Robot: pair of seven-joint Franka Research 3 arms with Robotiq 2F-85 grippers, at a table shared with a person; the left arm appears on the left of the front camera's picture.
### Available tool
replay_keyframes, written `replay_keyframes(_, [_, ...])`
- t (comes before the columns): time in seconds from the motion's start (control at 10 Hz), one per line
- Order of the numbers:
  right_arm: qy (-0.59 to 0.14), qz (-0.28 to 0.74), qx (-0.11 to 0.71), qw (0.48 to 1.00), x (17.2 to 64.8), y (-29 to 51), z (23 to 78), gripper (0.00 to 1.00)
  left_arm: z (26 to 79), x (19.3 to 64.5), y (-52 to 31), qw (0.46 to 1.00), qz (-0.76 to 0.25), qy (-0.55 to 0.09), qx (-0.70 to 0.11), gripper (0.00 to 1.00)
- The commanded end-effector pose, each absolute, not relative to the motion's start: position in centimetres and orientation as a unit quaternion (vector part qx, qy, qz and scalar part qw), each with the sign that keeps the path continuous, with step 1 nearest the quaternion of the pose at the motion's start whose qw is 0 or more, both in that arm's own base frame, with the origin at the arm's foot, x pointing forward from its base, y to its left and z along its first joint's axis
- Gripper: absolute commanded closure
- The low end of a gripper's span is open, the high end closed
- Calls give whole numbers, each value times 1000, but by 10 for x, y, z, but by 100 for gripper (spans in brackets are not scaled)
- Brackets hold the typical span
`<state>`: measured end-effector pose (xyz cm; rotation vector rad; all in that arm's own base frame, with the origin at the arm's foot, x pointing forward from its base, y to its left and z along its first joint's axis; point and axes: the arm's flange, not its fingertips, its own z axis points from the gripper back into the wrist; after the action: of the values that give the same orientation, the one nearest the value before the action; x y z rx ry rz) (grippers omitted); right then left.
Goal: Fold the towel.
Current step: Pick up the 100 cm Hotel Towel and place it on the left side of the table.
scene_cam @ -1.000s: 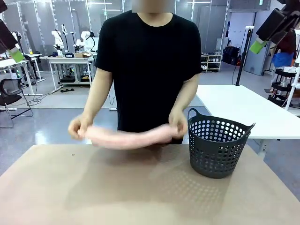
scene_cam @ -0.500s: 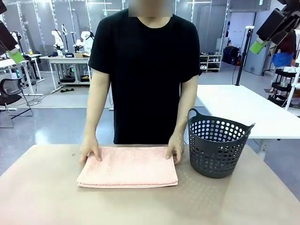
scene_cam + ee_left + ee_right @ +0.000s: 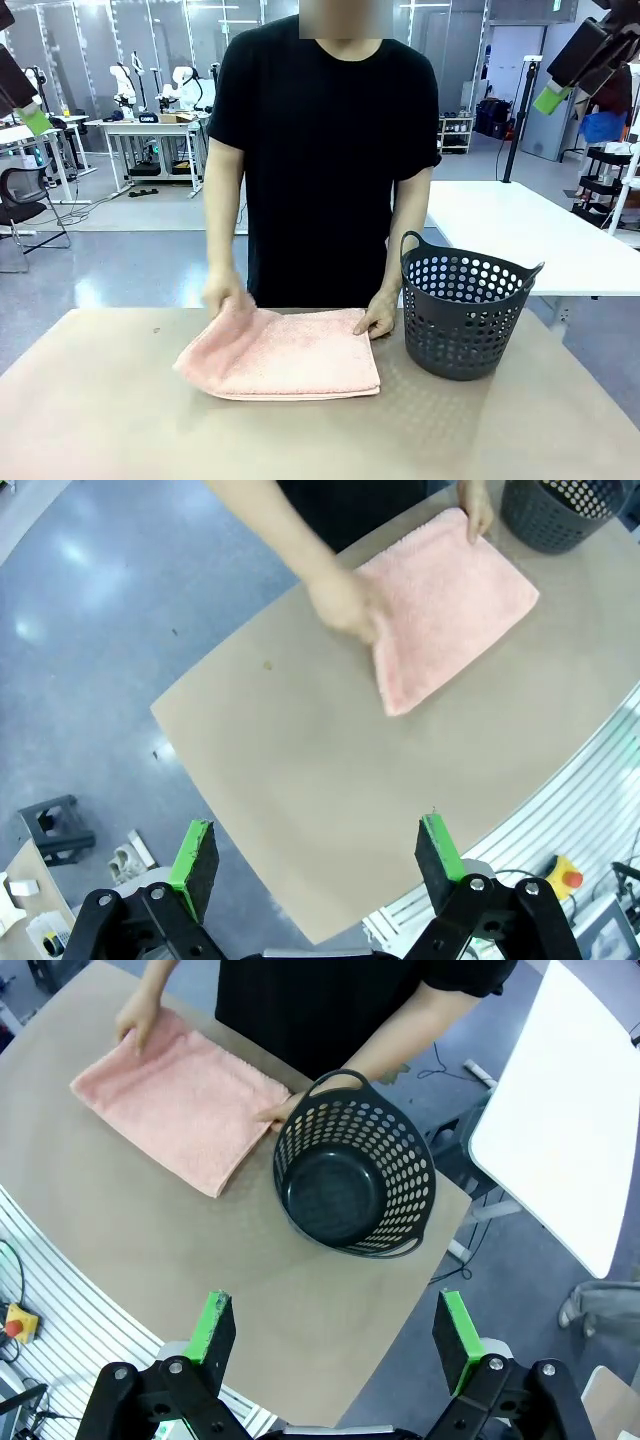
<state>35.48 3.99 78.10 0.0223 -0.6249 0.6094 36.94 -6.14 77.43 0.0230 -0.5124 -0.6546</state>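
Across the broad tan table (image 3: 100,420), a person in a black T-shirt (image 3: 320,150) stands at the far edge. Toward the robot's right sits a dark grey perforated plastic basket (image 3: 465,320). Just beside it, the salmon-pink terry towel (image 3: 290,355) lies folded on the table. One hand (image 3: 378,318) presses the towel's corner nearest the basket. The other hand (image 3: 228,295), blurred, holds the opposite far corner raised. The left gripper (image 3: 315,825) and right gripper (image 3: 335,1300) hang high above the table, jaws spread wide, grasping and touching nothing. From the right wrist, the basket's dark floor shows; the front view gives its side wall and handles.
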Motion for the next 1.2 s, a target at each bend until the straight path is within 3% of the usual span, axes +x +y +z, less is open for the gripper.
replay_keyframes(0.0, [-302,296,11,906,355,39,781,0,775,369,-61,915,-318,-249,12,0])
replay_keyframes(1.1, [-302,296,11,906,355,39,781,0,775,369,-61,915,-318,-249,12,0])
